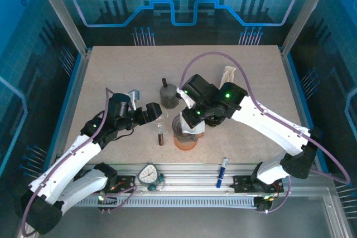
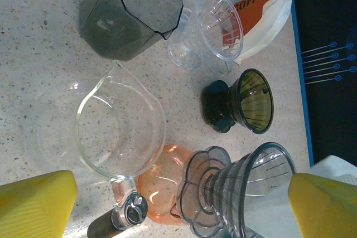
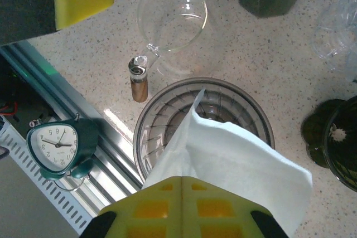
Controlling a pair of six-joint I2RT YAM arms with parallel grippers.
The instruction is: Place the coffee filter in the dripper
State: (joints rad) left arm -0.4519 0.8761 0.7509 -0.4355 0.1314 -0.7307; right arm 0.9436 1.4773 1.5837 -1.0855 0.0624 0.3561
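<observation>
while my left claw (image 1: 156, 113) hangs on the left side of the table (image 1: 111, 76), its yellow pads (image 2: 36, 204) are spread wide with nothing between them. just ahead of it sits a clear glass pitcher (image 2: 120, 137), empty, with a brown handle. a dark grey faceted container (image 2: 128, 15) stands behind the pitcher. next along is the smoky ribbed dripper (image 3: 167, 110), upright on an orange glass server (image 2: 162, 185). my right claw (image 3: 181, 207) hovers over it, its fingers pressed together on the white coffee filter (image 3: 234, 165). the filter's pointed corner dips over the dripper's mouth; i cannot tell whether it touches the ribs. farther right are a clear dripper (image 2: 215, 26) standing upright, a dark green dripper (image 2: 248, 101) and a coffee bag (image 1: 227, 74). a small clock (image 1: 149, 174) and a blue pen (image 1: 222, 172) rest on the near rail.
</observation>
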